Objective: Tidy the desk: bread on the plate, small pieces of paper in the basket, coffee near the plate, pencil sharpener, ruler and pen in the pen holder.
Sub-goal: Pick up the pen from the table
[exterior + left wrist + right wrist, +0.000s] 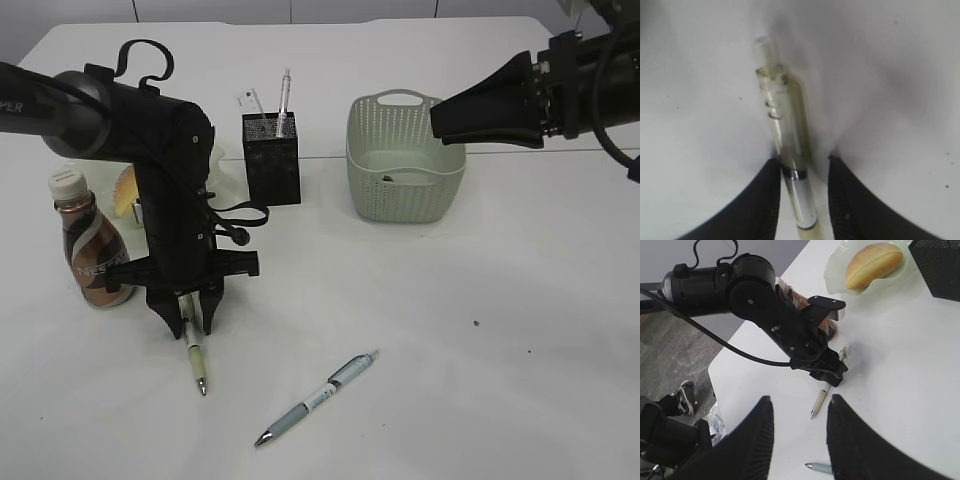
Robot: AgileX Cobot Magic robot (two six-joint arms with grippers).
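Yellow-green pen (196,362) lies on worktop (450,330) directly btwn fingers of left tool (193,322), tip sticking out toward cam. Left tool part open, straddling pen; grip not closed. Right tool (799,440) open, holding nothing, up near basket (405,160).

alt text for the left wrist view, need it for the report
Close-up from above of the left gripper, its two dark fingers on either side of a pale translucent pen lying on the white table. The jaws are not yet closed on it, with a gap showing on the right side.
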